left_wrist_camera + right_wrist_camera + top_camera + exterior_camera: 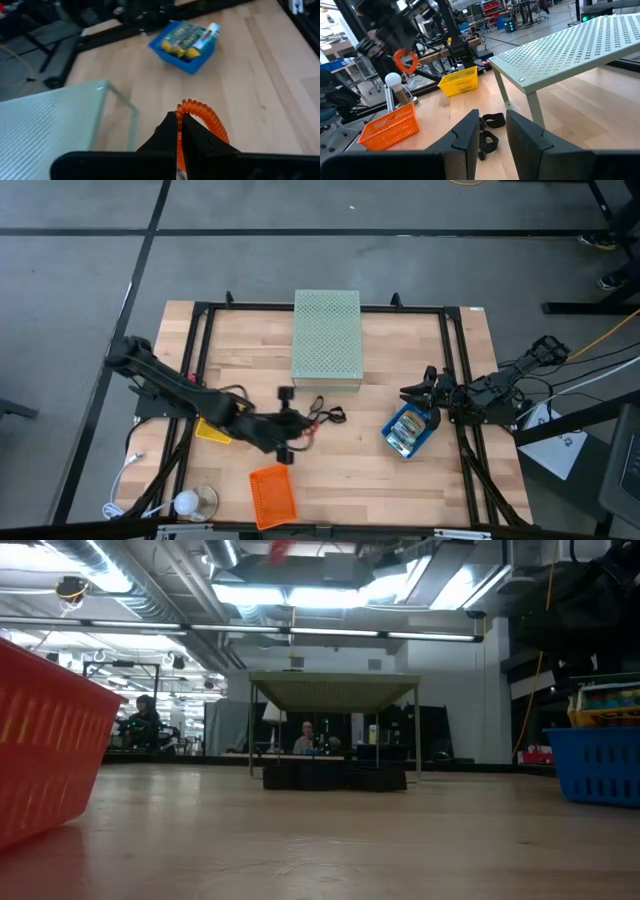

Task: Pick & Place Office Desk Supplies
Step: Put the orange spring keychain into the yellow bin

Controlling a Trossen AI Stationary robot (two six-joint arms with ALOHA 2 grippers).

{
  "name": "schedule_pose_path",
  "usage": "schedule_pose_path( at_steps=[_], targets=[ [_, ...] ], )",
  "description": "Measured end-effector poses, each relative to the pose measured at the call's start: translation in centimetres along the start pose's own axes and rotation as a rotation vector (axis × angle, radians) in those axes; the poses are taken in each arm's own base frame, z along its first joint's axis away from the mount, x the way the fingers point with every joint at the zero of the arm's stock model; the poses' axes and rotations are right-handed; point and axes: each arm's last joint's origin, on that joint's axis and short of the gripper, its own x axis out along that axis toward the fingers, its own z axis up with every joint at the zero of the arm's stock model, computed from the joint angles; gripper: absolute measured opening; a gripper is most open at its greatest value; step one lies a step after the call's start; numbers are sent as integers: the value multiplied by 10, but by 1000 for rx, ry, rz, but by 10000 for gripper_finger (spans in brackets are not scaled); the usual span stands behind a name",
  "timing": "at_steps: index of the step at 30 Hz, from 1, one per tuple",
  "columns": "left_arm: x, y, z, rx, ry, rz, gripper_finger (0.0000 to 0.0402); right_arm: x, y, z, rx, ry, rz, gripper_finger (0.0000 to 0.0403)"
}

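So the left tool (300, 432) is clamped tight on an orange ring (202, 118), one of those coily ones, and in the right wrist view you can see that ring (406, 60) hanging up off the surface with the arm above it. What matters now, I'd say, is where it goes from there. The orange tray (272, 496) sits just toward the front edge from the tool, a short hop, while the yellow tray (211, 430) is off to the arm's own side, partly under the arm. The blue tray (410, 430) is well apart on the right half and already has printed packets (189, 36) in it. So my guess is the ring wants the orange tray, and the left arm is plainly the nearer one for that. The right tool (420, 393) hangs beside the blue tray with its jaws parted and nothing in them. It looks toward the black loops (489, 131) lying on the surface near the front of the green box (326, 338), but in the high view those loops (325, 412) are closer to the left arm.
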Motion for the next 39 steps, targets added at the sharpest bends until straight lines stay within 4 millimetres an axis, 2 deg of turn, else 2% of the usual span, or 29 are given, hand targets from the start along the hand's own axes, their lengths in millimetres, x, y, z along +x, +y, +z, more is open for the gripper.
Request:
schedule_pose_path(
  at_steps=[9,16,20,27,39],
  targets=[
    [-53,24,-53,-108,-42,96,3,0,0,0,-3,0,-8,98],
    [-84,40,-106,-251,81,102,3,0,0,0,-2,0,-8,98],
    [-97,45,-128,-314,153,106,3,0,0,0,-3,1,-8,98],
    [-103,45,-151,-365,204,108,4,0,0,0,-3,1,-8,98],
    [-90,39,-190,-404,335,121,3,0,-1,-1,-8,6,-11,98]
  ],
)
